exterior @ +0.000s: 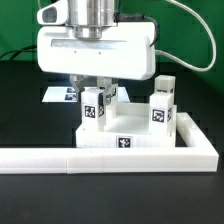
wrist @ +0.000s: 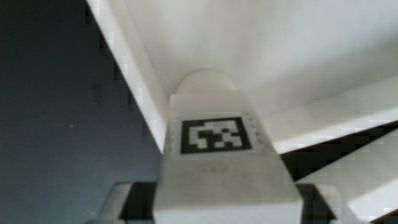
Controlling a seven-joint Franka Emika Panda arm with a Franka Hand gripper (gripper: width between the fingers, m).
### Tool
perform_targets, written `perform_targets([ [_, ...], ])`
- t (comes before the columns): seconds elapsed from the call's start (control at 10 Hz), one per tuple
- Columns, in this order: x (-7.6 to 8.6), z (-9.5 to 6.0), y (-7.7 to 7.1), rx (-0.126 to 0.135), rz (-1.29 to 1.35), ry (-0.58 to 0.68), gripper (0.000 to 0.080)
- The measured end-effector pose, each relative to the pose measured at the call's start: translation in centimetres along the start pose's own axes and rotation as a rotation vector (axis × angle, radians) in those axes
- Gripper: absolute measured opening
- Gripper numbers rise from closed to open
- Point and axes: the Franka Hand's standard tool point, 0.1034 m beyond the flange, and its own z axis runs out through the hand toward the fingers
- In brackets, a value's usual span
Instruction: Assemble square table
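Exterior view: my jaws pinch a leg block [exterior: 94, 107] over the square table [exterior: 128, 137]; I'd keep it plumb while seating it.

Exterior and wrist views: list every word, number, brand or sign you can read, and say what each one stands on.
No words, numbers or brands are readable.
Leg blocks: black-and-white marker tags, patterns only.
Square slab: a tag on its side, no text.
Marker board: tags too small to make out.
Wrist view: one tag on the leg in the gripper.
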Motion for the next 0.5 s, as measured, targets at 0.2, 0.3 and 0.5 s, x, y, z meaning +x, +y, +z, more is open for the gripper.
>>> perform_targets([
  [0.2,-0.01,0.01,0.0,0.0,-0.001,0.0,0.0488],
  [0.3,-0.01,0.02,0.0,0.0,-0.001,0.0,0.0609],
  [0.5,-0.01,0.02,0.0,0.0,-0.001,0.0,0.0641],
])
